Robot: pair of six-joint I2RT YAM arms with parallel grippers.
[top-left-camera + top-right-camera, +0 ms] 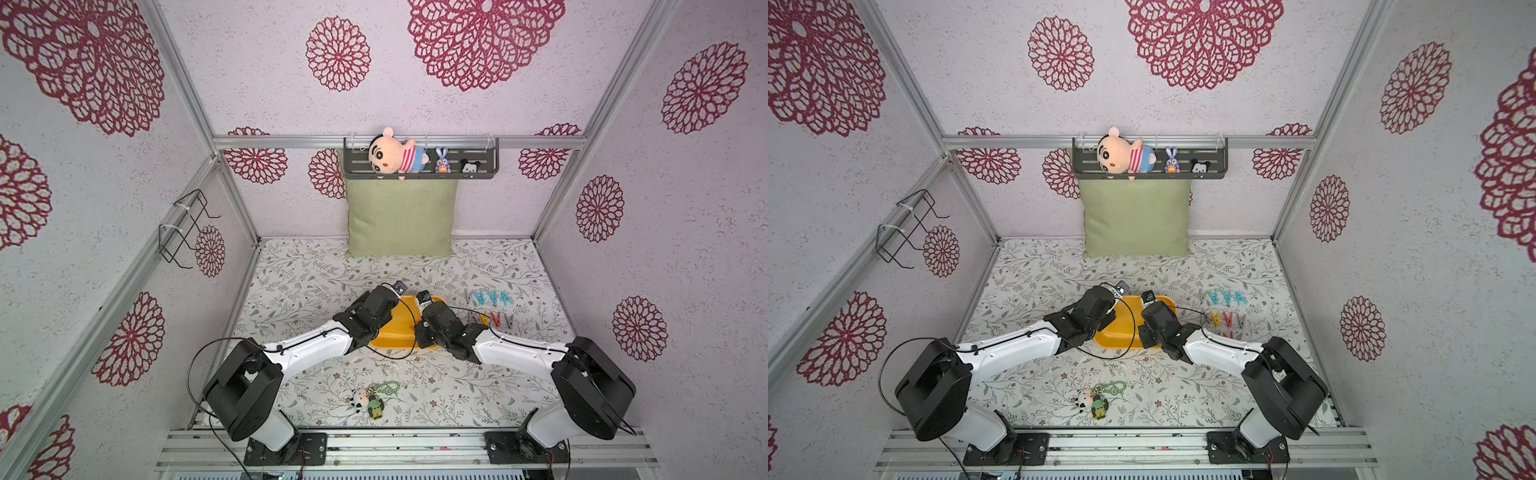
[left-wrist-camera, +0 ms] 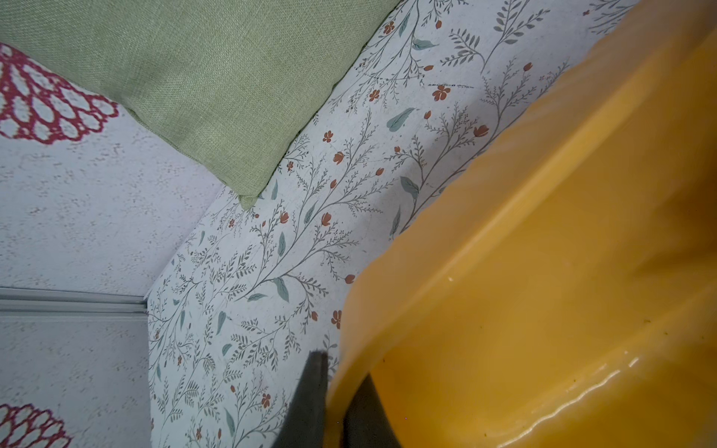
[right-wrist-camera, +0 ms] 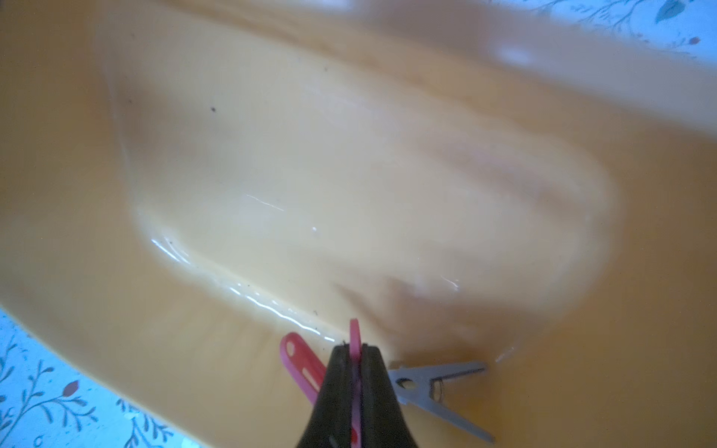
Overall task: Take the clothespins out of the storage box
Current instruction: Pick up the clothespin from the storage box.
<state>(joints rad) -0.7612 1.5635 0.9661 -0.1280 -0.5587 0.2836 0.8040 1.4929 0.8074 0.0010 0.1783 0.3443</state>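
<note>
Two pegs show in the glossy yellow plastic storage box [image 3: 271, 155], smooth-walled with rounded corners! The right gripper [image 3: 355, 349] is pinched tight on one thin leg of the red clothespin [image 3: 354, 334], and a grey clothespin [image 3: 430, 382], A-shaped, lies flat just beside its tips. The left gripper [image 2: 337, 391] is clamped on the box's rim, one finger inside, one outside. Teal clothespins [image 1: 492, 297] sit in a row on the floral tabletop [image 1: 311, 282], off to the right gripper's right.
</note>
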